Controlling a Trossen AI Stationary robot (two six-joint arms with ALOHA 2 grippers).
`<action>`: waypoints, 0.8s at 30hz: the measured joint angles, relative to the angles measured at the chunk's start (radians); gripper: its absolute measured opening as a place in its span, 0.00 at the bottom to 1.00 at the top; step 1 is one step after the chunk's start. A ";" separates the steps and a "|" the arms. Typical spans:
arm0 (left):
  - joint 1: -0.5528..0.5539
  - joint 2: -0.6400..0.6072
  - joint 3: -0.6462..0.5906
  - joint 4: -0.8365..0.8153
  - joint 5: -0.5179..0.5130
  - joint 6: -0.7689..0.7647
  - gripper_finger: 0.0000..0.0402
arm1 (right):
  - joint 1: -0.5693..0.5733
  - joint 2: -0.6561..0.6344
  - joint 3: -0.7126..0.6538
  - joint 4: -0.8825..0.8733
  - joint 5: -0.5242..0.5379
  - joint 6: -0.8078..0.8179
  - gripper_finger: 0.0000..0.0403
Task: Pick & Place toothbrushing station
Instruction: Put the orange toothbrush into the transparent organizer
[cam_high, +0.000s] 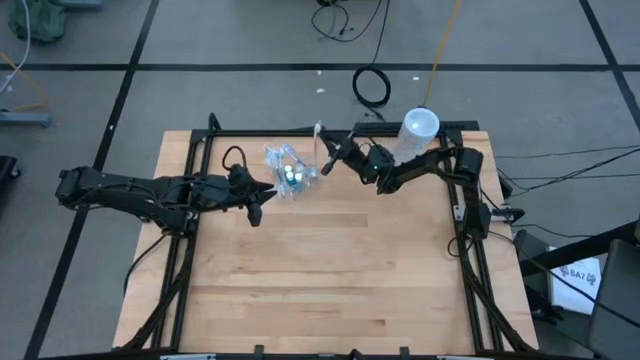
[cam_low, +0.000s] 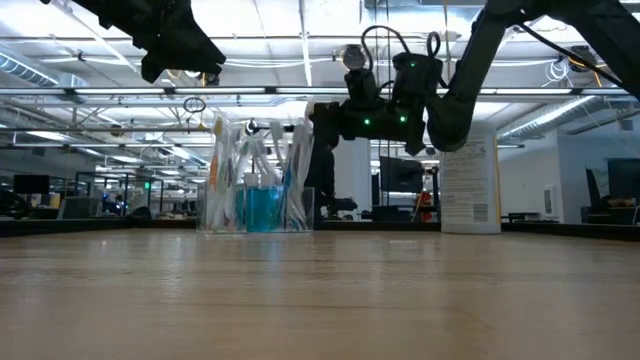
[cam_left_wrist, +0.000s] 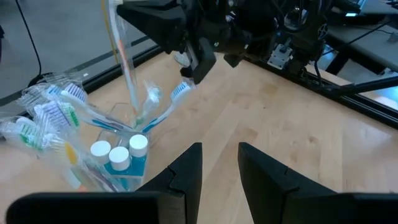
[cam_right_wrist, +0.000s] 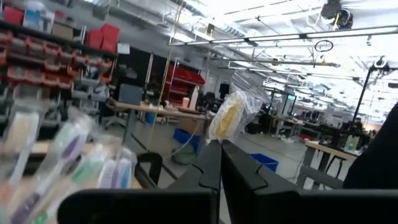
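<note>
The toothbrushing station (cam_high: 290, 172) stands on the table's far middle. It is a clear rigid open-topped holder holding several wrapped pastel toothbrushes (cam_left_wrist: 50, 115) and three teal tubes with white caps (cam_left_wrist: 118, 155). My right gripper (cam_high: 325, 160) is just right of the station and above it, shut on one wrapped toothbrush (cam_left_wrist: 127, 68). My left gripper (cam_left_wrist: 221, 168) is open and empty. It hovers above the table on the station's near left side (cam_high: 262, 200). My right gripper pinches the wrapped toothbrush near its upper end (cam_right_wrist: 227, 118) between its two shut fingers. The fingers come level from the table's right and lie across the brush. The brush hangs about upright, its lower end (cam_left_wrist: 135, 115) down at the other brushes in the holder.
A large whitish canister (cam_high: 415, 135) stands at the table's far right, behind my right arm, and shows in the low view (cam_low: 470, 185). The black frame rail (cam_high: 300, 130) runs along the far edge. Bare wood (cam_high: 330, 270) lies across the near half.
</note>
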 joint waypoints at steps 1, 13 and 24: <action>0.000 0.000 0.000 -0.001 0.000 0.000 0.26 | 0.001 0.005 0.000 0.002 0.000 -0.015 0.00; 0.000 0.000 0.000 -0.003 0.000 0.000 0.26 | 0.056 0.005 0.000 -0.216 -0.075 -0.253 0.00; 0.000 0.000 0.000 -0.011 0.000 0.000 0.26 | 0.067 0.005 0.000 -0.251 0.017 -0.226 0.03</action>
